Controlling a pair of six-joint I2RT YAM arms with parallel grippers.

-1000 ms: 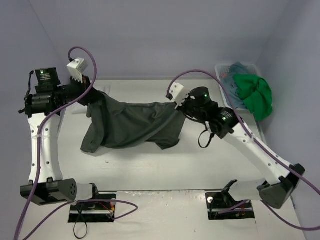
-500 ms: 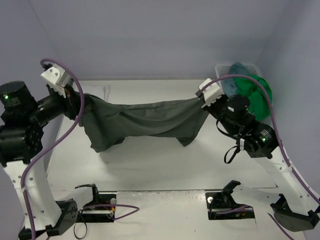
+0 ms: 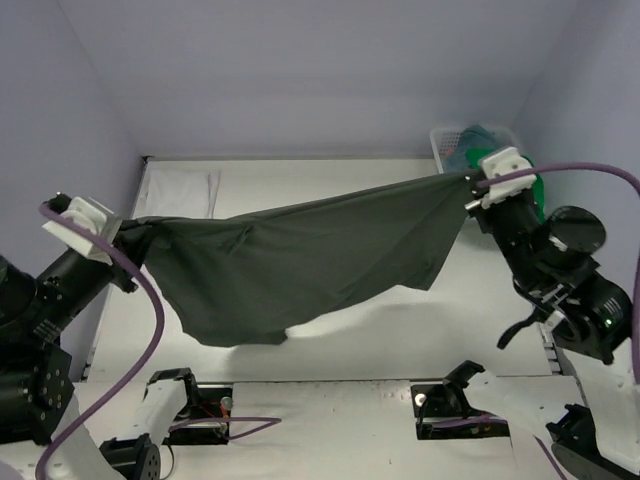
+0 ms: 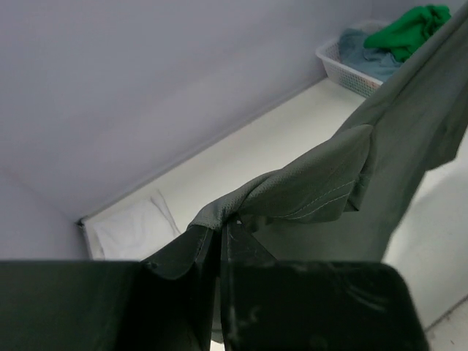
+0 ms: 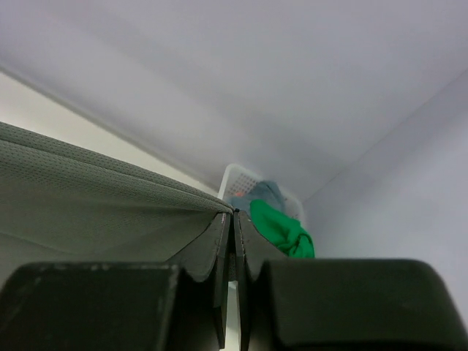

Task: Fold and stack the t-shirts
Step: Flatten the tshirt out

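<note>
The dark grey-green t-shirt [image 3: 300, 265] is hanging stretched in the air between the two pincers, above the table [image 3: 350, 175]. Its top edge is running almost straight from one pincer to the other, a little higher at the right one. The rest of the cloth is falling below that edge in a wide sheet with soft folds. We cannot tell whether its lowest edge is touching the table.

The left pincer [image 3: 128, 238] is pinching one end of the shirt. In its wrist view we are seeing the two fingers pressed together, with a bunched corner of cloth coming out just at the tips. The right pincer [image 3: 470, 184] is holding the other end in the same way, its fingers closed narrow on a thin edge of the fabric, which is spreading away to the left of the tips.

Just beyond the tips of the right pincer, the white plastic mesh basket [image 3: 446, 140] is standing at the far right of the table. A bright green t-shirt [image 4: 413, 25] and a teal-blue t-shirt [image 4: 363, 53] are lying crumpled in it, touching each other. Ahead of the left pincer and somewhat to its left, well apart from it, a white t-shirt [image 3: 183, 190] is lying flat and folded on the table near the far corner. Pale lilac walls are standing around the table.
</note>
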